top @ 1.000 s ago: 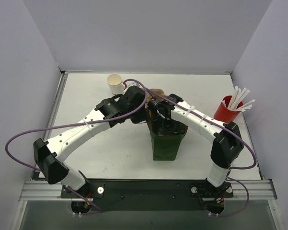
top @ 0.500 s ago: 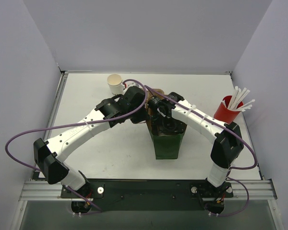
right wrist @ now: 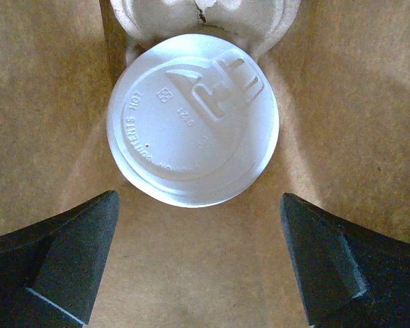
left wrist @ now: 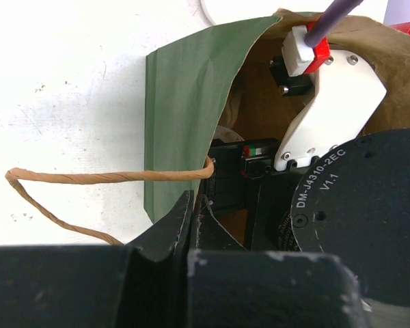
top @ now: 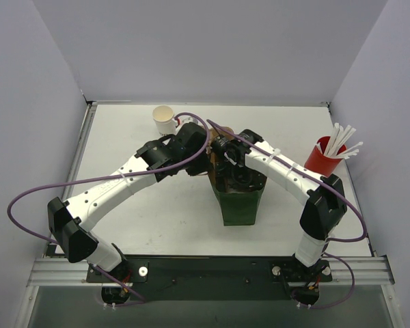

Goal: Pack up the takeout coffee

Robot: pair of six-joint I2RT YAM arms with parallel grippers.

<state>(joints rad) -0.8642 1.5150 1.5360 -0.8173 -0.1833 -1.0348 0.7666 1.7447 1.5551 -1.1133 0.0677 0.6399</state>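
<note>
A lidded white coffee cup [right wrist: 193,130] stands deep inside the green paper bag [top: 239,201], against a moulded cardboard carrier [right wrist: 205,17]. My right gripper [right wrist: 201,260] is open inside the bag, above and just short of the cup, touching nothing; from above only its wrist [top: 234,164] shows in the bag's mouth. My left gripper [left wrist: 193,205] is shut on the bag's rim beside the green wall [left wrist: 184,102]. Its wrist [top: 184,147] sits left of the bag. A second white cup [top: 165,117], open and tan inside, stands at the back of the table.
A red cup of white straws [top: 322,156] stands at the right edge. The bag's twisted paper handle [left wrist: 89,179] loops out over the white table to the left. The right arm's dark wrist sits in the bag's mouth. Grey walls close in three sides.
The right wrist has risen slightly over the bag's mouth, and the bag has moved a little with it. The left arm has held still.
</note>
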